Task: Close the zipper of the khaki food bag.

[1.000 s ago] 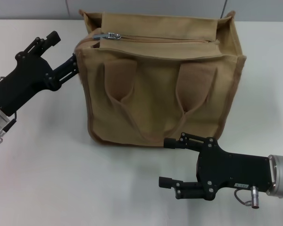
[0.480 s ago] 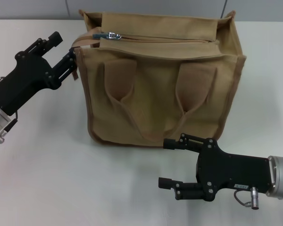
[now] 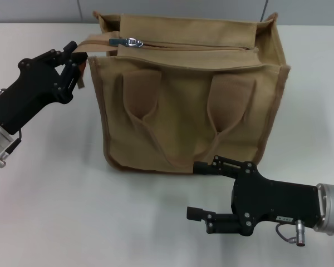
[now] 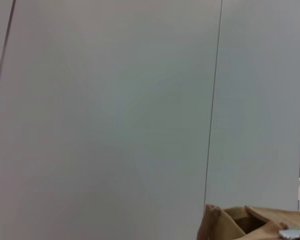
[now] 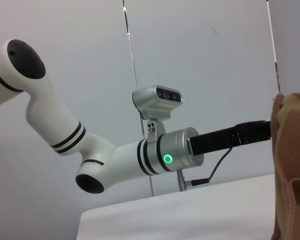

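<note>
While the khaki food bag [image 3: 192,94] stands upright at the middle of the white table [image 3: 61,211], the left gripper [image 3: 75,61] sits at its upper left corner, jaws closed on the tan fabric strip [image 3: 97,44] at that end of the zipper [image 3: 195,47]. The silver slider [image 3: 131,41] lies near that same left end of the track. In front of the bag, the right gripper [image 3: 203,192] hovers low over the table with its jaws spread wide, holding nothing, its upper finger [image 3: 209,167] just beside the bag's bottom edge.
</note>
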Robot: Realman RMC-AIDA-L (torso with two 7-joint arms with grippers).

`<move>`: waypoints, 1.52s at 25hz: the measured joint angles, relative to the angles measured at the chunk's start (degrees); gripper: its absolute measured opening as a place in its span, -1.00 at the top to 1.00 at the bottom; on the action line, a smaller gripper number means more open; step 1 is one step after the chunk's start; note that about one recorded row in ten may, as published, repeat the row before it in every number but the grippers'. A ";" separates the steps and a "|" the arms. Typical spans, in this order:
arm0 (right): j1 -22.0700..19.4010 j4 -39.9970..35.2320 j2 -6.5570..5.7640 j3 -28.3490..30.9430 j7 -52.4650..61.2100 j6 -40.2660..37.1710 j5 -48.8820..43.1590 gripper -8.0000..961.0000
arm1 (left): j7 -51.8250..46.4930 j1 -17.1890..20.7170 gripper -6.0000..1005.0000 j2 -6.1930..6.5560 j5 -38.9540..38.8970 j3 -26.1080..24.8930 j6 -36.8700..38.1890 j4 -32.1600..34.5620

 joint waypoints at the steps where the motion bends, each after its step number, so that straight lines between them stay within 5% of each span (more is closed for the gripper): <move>1: 0.04 0.00 0.00 0.00 0.00 -0.01 0.11 -0.69 | -0.15 0.04 0.50 0.00 0.00 -0.10 0.11 0.00; 8: -0.41 0.14 0.00 0.08 -1.38 -1.96 2.72 -0.69 | -0.26 0.16 0.87 0.00 0.00 -0.47 0.71 -0.36; 13: -1.20 1.46 0.00 1.38 -8.91 -8.99 6.57 -0.69 | -0.81 -0.16 0.87 0.00 0.00 -0.53 3.46 -0.69; 18: -0.35 6.58 0.00 1.48 -19.28 -9.91 20.15 -0.69 | -3.01 -1.17 0.87 0.00 0.01 -0.40 5.09 -0.71; 24: 6.11 11.22 0.00 1.72 -33.04 -4.83 32.47 -0.69 | -3.87 -1.49 0.87 -0.05 0.02 -0.42 7.30 -0.94; 38: 17.27 18.29 0.00 3.05 -54.13 3.06 32.65 -0.68 | -4.18 -3.32 0.87 -0.13 0.00 -0.61 9.66 -2.91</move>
